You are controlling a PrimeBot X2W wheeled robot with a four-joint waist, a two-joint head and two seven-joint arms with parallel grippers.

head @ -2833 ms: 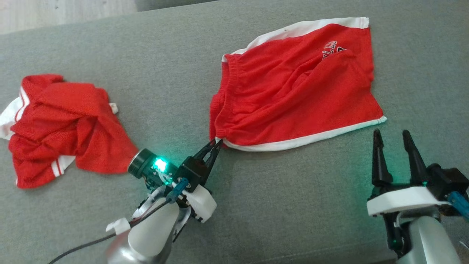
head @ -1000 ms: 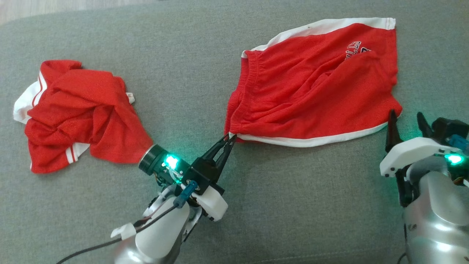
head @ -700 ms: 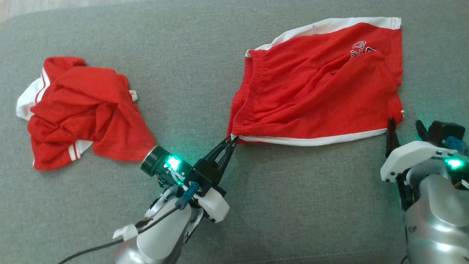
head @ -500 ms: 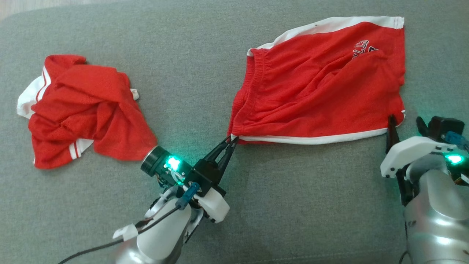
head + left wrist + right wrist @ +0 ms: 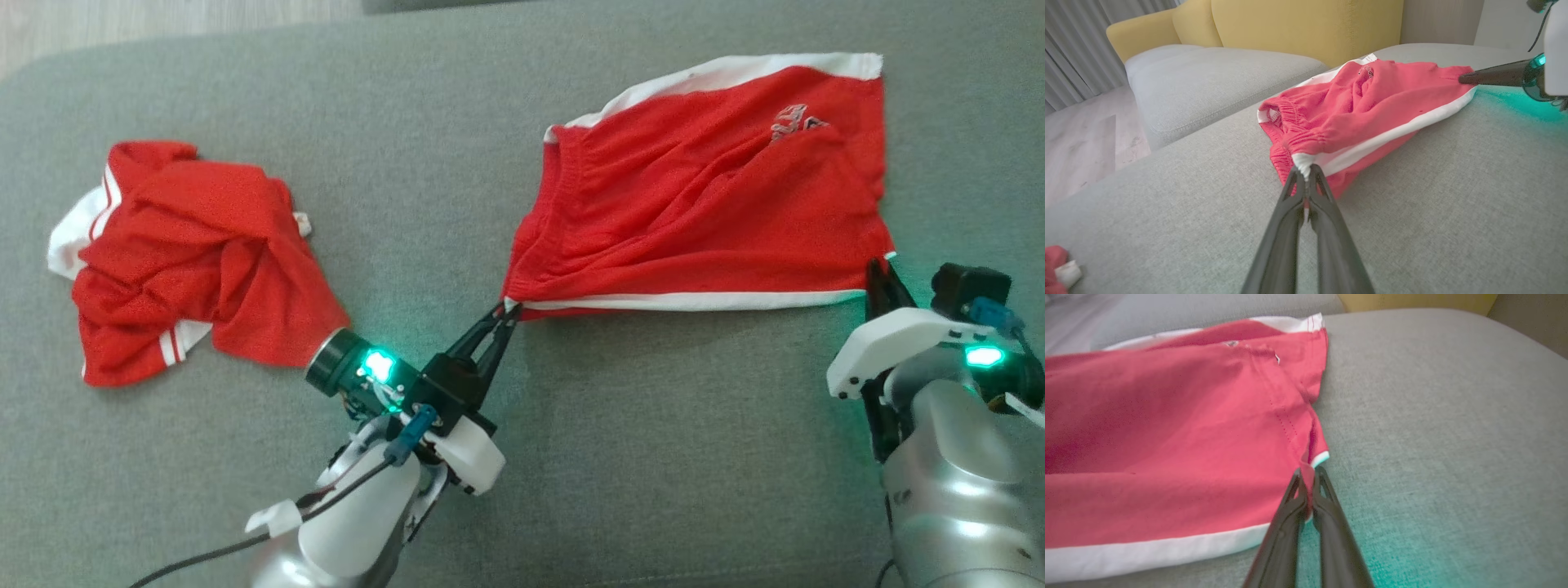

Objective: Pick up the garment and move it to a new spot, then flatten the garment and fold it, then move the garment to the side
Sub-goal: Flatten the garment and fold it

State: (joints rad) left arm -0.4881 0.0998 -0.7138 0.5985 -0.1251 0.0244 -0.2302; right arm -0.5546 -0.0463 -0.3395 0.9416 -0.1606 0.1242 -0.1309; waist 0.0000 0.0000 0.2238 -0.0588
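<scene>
Garment, red shorts with white trim, spread at 1 o'clock of the head view on the grey cushion, waistband toward 9 o'clock, leg hems toward 3. Near waistband corner clamped in the left fingers, close to centre. Near hem corner clamped in the right fingers at 3 o'clock, with the white side stripe drawn straight between the two. Judged mid-flattening: move to a new spot seemingly done, creases across the middle and a flap lying over the logo toward 1 o'clock yet to be smoothed, fold and final shift aside not yet begun. Second red garment crumpled at 9 o'clock, well apart from the shorts. Nothing of the container kind among these things. From the left wrist view: left fingers at 6 o'clock, shut on the white-tipped waistband corner. Garment bunched just beyond toward 1 o'clock, elastic gathered. Right fingers at 2 o'clock, meeting the far corner. Yellow backrest at 12. From the right wrist view: right fingers at 6 o'clock, pressed together on the hem corner. Garment fairly smooth, stretching to 9 o'clock, with bare grey cushion at 3.
</scene>
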